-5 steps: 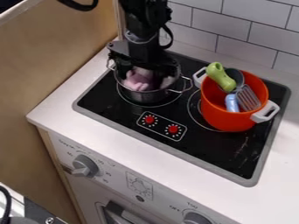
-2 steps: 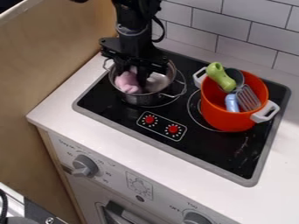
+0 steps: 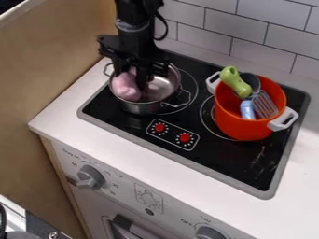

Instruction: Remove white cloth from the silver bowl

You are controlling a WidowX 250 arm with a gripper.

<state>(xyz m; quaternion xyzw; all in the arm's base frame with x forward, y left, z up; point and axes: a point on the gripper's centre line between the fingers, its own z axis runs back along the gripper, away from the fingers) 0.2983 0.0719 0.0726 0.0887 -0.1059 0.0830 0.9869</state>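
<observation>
The black gripper (image 3: 132, 73) hangs down into the silver bowl (image 3: 144, 108), a metal pot with wire handles on the rear left burner. Its fingers are shut on the pinkish-white cloth (image 3: 127, 88), which is bunched between them and against the bowl's left inner side. The cloth's lower part is still within the bowl, and its upper part is partly hidden by the gripper. On the right, the bowl's shiny inside shows.
An orange pot (image 3: 240, 126) with white handles stands right of the bowl, holding a green-handled utensil (image 3: 235, 81), a grey slotted turner (image 3: 265, 104) and a blue item (image 3: 247, 110). A wooden panel (image 3: 56, 60) rises at the left, a tiled wall (image 3: 259, 28) behind.
The gripper has moved left, and the silver bowl has shifted left with it. The cloth has gathered toward the bowl's left side, baring more of the inside on the right.
</observation>
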